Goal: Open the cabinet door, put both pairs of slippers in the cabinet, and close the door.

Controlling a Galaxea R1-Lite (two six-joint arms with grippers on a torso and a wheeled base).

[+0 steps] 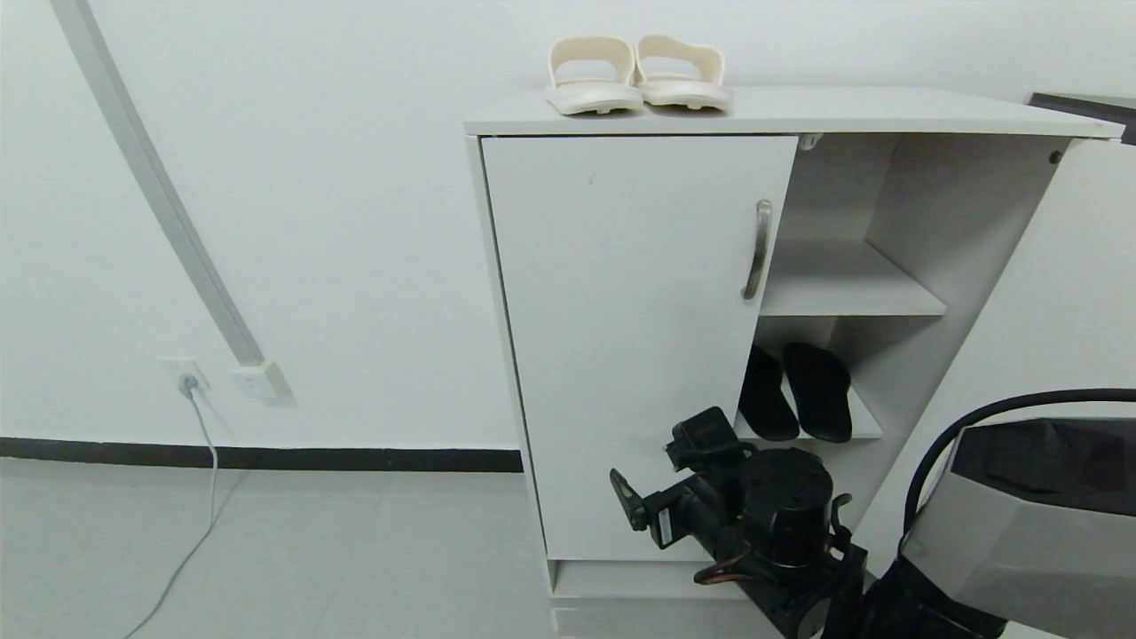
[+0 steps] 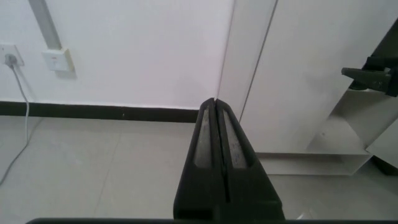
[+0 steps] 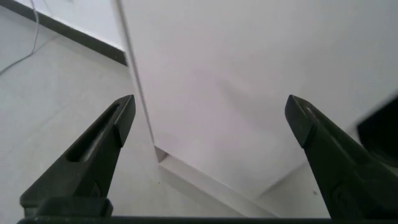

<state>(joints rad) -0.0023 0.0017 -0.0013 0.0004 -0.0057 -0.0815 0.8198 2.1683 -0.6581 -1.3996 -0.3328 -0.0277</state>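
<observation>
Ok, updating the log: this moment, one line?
cabinet door open; black slippers shelved inside; cream slippers atop cabinet; right gripper open; left gripper shut

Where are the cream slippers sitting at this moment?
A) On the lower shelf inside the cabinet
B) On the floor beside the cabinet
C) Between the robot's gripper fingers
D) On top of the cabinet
D: the cream slippers sit side by side on the flat top of the cabinet, while the black pair is the one on the lower shelf inside.
</observation>
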